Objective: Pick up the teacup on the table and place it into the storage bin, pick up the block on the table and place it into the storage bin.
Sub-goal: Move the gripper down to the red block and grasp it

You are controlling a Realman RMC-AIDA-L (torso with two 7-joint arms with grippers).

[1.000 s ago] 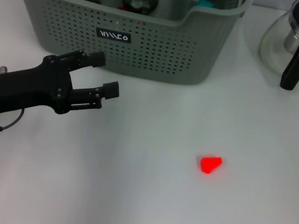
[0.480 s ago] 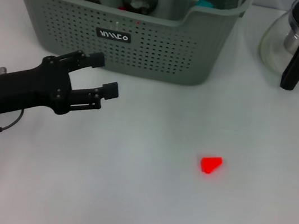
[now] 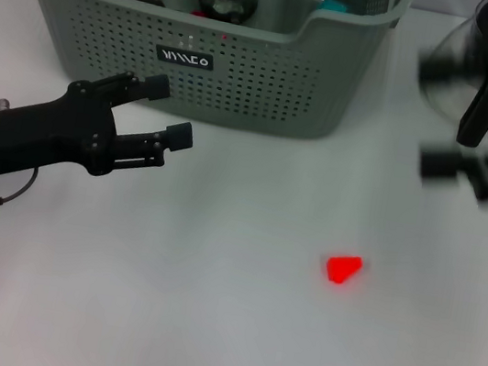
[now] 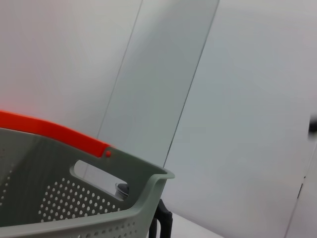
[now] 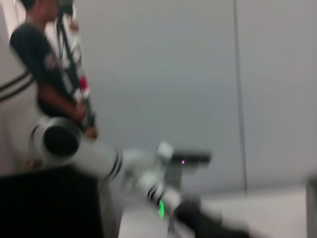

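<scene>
Jaws spread apart and holding nothing, the left gripper [image 3: 167,111] hovers over the table [image 3: 203,325] at about nine o'clock, just in front of the storage bin [image 3: 242,80]. The right gripper [image 3: 478,174], a blur at three o'clock, is parted. At roughly four o'clock from the table's centre lies the red block [image 3: 343,268], well apart from both grippers. A glass teapot [image 3: 485,68] stands at two o'clock beside the bin.
</scene>
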